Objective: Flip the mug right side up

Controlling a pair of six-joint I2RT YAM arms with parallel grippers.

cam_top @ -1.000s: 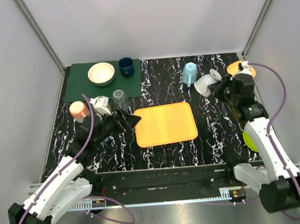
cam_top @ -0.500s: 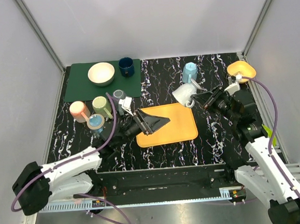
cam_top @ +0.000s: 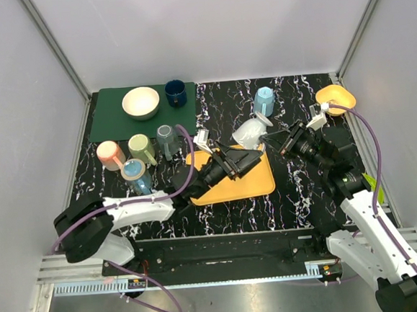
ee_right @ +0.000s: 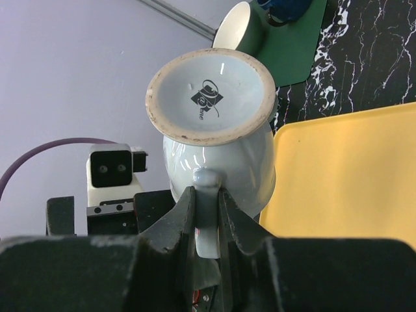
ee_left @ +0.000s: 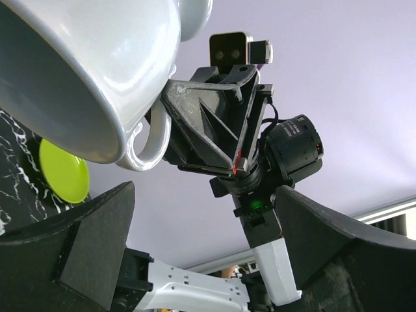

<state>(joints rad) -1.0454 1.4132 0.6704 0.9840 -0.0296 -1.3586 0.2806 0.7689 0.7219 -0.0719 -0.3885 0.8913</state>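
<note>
The white mug (cam_top: 250, 132) hangs tilted above the far edge of the orange tray (cam_top: 260, 182). My right gripper (cam_top: 271, 139) is shut on its handle (ee_right: 208, 218). In the right wrist view the mug's base (ee_right: 209, 91) with a dark logo faces the camera. In the left wrist view the mug (ee_left: 78, 65) fills the upper left, mouth turned down towards the left gripper. My left gripper (cam_top: 250, 158) stands open just beside the mug, its fingers (ee_left: 97, 240) wide apart with nothing between them.
A green mat (cam_top: 112, 124) at the back left carries a white bowl (cam_top: 141, 103) and a dark blue cup (cam_top: 175, 93). Several cups (cam_top: 141, 148) stand at the left. A light blue cup (cam_top: 264, 101) and an orange bowl (cam_top: 336, 99) sit at the back right. A lime plate (ee_left: 62, 179) lies at the right.
My left arm has reached rightwards across the tray until its open gripper is beside the mug. The right gripper has carried the mug left off the table and over the tray's edge.
</note>
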